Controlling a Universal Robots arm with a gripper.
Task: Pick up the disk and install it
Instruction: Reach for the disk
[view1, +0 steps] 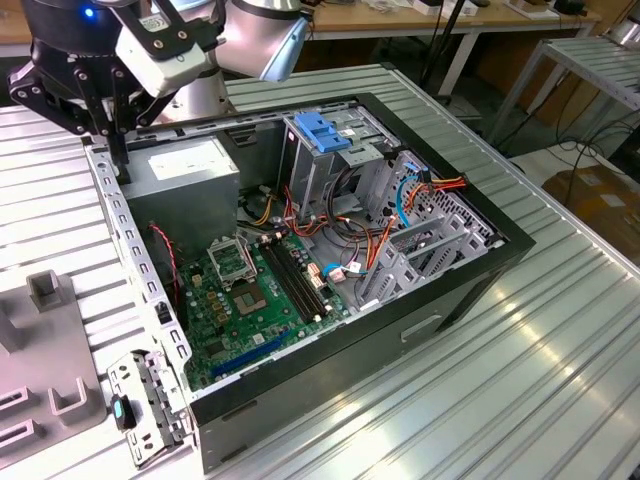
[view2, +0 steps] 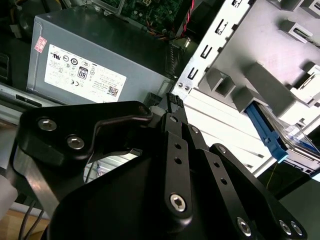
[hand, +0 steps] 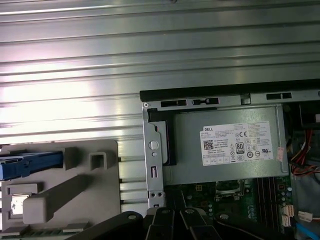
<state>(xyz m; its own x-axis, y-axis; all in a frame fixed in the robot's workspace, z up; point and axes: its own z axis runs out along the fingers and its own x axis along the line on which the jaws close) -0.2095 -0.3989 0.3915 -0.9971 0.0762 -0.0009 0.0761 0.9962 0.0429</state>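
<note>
Collision risk: the black gripper (view1: 118, 155), pressed together and empty, hangs at the exterior view's upper left just above the perforated metal rim (view1: 130, 250) of the open computer case (view1: 450, 290); a straight descent would likely strike it. The flat black blue-railed disk (hand: 31, 165) rests in the grey moulded holder (view1: 40, 350) at lower left, well apart, its body mostly hidden.

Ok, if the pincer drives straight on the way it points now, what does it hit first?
Probably the case's metal wall, right beside the power supply; the pincer points at that edge, though depth is unclear.
</note>
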